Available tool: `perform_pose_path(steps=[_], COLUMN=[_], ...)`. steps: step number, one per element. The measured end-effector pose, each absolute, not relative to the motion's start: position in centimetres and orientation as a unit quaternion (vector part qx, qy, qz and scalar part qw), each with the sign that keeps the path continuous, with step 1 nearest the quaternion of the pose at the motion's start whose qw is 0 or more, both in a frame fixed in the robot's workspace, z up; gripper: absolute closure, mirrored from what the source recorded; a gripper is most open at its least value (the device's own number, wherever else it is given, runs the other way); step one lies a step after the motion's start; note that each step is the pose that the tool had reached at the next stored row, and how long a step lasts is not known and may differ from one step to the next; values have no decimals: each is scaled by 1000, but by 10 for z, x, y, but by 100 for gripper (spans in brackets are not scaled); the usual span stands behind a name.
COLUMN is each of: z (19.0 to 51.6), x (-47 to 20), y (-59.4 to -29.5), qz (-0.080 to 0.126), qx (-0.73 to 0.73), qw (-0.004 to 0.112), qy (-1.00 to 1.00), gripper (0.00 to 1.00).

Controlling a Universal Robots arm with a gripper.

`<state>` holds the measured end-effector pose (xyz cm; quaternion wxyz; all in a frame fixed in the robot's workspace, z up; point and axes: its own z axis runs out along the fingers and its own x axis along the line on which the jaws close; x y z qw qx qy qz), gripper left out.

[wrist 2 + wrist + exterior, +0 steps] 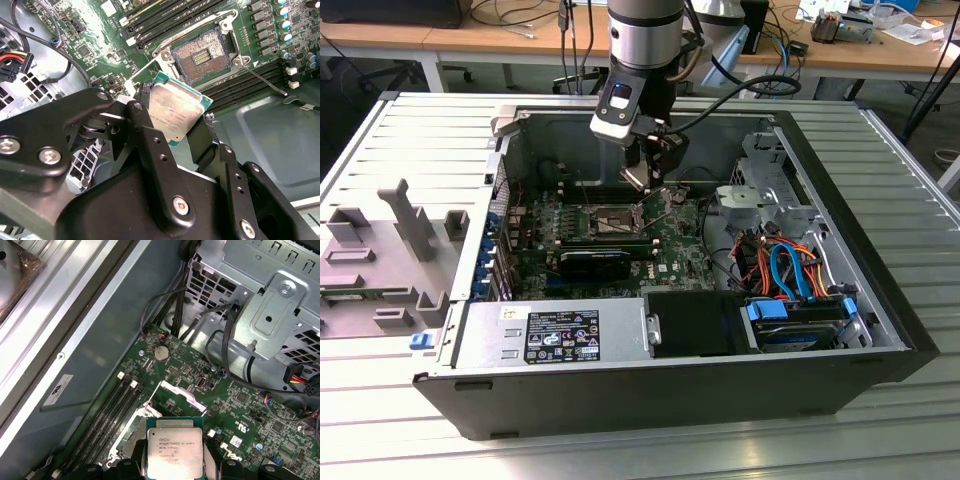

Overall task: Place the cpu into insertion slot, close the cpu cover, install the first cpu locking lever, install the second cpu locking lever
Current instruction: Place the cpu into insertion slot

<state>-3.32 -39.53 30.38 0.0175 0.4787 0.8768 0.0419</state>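
My gripper (642,180) hangs inside the open computer case, shut on the cpu (175,111), a flat square chip with a silvery top (174,452) held by its edges between the two black fingers (141,116). The chip is tilted, a short way above the board and just off to one side of the insertion slot (202,56), whose dark pin field lies bare in its metal rim (605,222). The cpu cover (176,391) stands flipped up at the slot's edge. A thin locking lever (265,80) sticks out from one corner of the slot.
Long black memory slots (165,20) flank the socket. A metal drive cage (280,315) with cable bundles (790,265) stands at the exterior view's right. A black card (588,262) and the power supply (555,335) lie nearer the front wall. Grey fixtures (380,250) sit outside the case.
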Motion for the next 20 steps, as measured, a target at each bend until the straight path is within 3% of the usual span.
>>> perform_pose_path(steps=[20], z=[304], x=[-33], y=[-395], qz=[42], qx=[490], qw=[18], qy=[871], gripper=[46])
